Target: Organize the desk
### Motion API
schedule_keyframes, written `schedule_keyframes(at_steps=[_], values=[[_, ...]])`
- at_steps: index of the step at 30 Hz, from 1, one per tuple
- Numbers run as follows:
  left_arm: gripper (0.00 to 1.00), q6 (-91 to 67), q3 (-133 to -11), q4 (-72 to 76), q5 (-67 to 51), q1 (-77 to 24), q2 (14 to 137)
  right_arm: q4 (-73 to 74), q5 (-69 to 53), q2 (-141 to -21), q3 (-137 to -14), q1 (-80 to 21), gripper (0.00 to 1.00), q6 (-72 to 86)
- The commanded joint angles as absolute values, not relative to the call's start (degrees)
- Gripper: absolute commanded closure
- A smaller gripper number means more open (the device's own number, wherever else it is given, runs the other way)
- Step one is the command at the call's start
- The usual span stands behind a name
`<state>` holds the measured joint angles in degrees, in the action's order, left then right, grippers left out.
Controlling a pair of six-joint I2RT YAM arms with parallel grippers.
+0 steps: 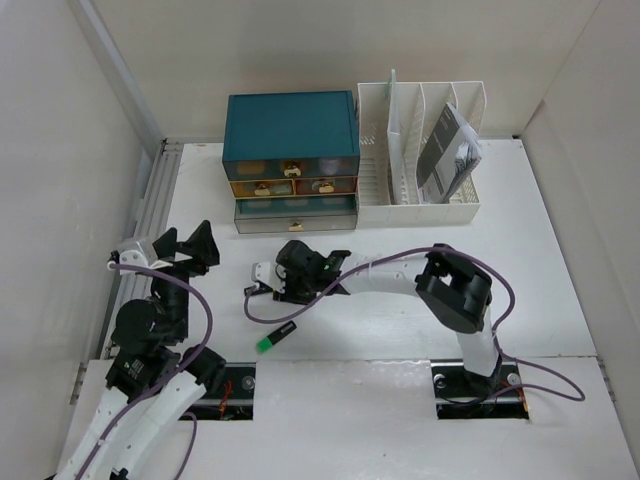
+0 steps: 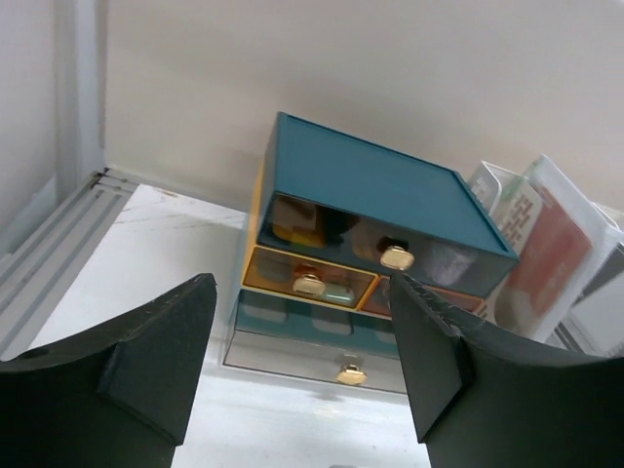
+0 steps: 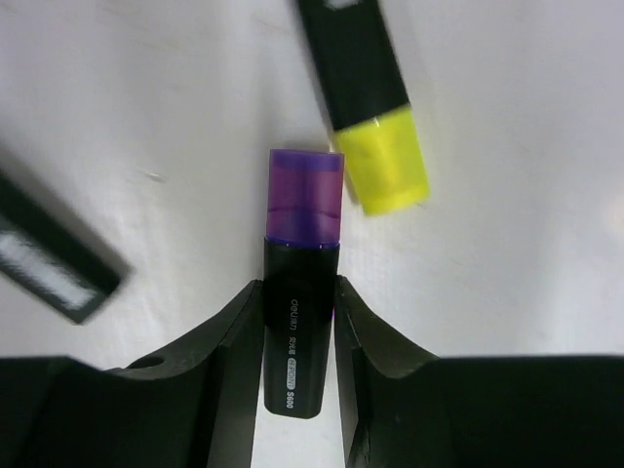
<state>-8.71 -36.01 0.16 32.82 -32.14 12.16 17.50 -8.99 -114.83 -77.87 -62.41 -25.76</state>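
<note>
The white desk (image 1: 530,270) carries several highlighters near its middle. A purple-capped highlighter (image 3: 302,292) with a black body lies on it, and my right gripper (image 3: 299,285) is shut on that body, a finger pressing each side. A yellow-capped highlighter (image 3: 375,117) lies just beyond it, tilted. In the top view my right gripper (image 1: 272,290) reaches left across the desk. A green-capped highlighter (image 1: 275,337) lies nearer the front. My left gripper (image 1: 190,240) hovers open at the left with nothing between its fingers, and in its wrist view it (image 2: 300,292) faces the drawers.
A teal drawer box (image 1: 290,150) with gold knobs stands at the back, its lowest grey drawer (image 2: 331,351) open. A white slotted file rack (image 1: 420,150) with a booklet is to its right. A black labelled pen body (image 3: 54,263) lies left of the purple highlighter. A metal rail (image 1: 150,210) lines the left edge.
</note>
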Motion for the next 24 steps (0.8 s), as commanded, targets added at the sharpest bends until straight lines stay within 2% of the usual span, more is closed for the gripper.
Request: schedule_keyframes(at_steps=[1,9,14,15,16,19,22,24], values=[[0.32,-6.3,-35.6,2.5,27.3,-32.2,12.5,16.9,2.8,-110.5,-79.1,-62.9,1.0,-28.6],[0.3,-4.6,-35.1,4.4,22.9,-32.2,11.3,15.2,12.0,-104.5,-80.9,-55.8,1.0,-30.9],[0.37,-2.9,-34.5,5.0,14.0,-32.2,12.6,15.8,14.0,-104.6,-86.1,-50.5,1.0,-32.9],[0.37,-2.2,-34.5,5.0,12.1,-32.2,14.3,15.8,14.0,-105.2,-87.1,-49.8,1.0,-33.6],[0.42,-1.7,-35.1,5.0,10.1,-32.2,15.5,16.3,14.0,-105.9,-89.3,-49.2,1.0,-34.4],[0.49,-0.4,-37.2,2.6,4.6,-32.2,22.1,15.8,16.3,-108.8,-91.4,-48.0,1.0,-35.4],[0.49,1.8,-39.6,0.2,1.3,-33.0,28.2,15.2,18.2,-111.5,-93.3,-47.5,1.0,-37.6],[0.46,2.4,-41.0,-1.0,0.6,-34.8,30.6,15.2,18.2,-112.6,-94.9,-46.8,1.0,-37.6]])
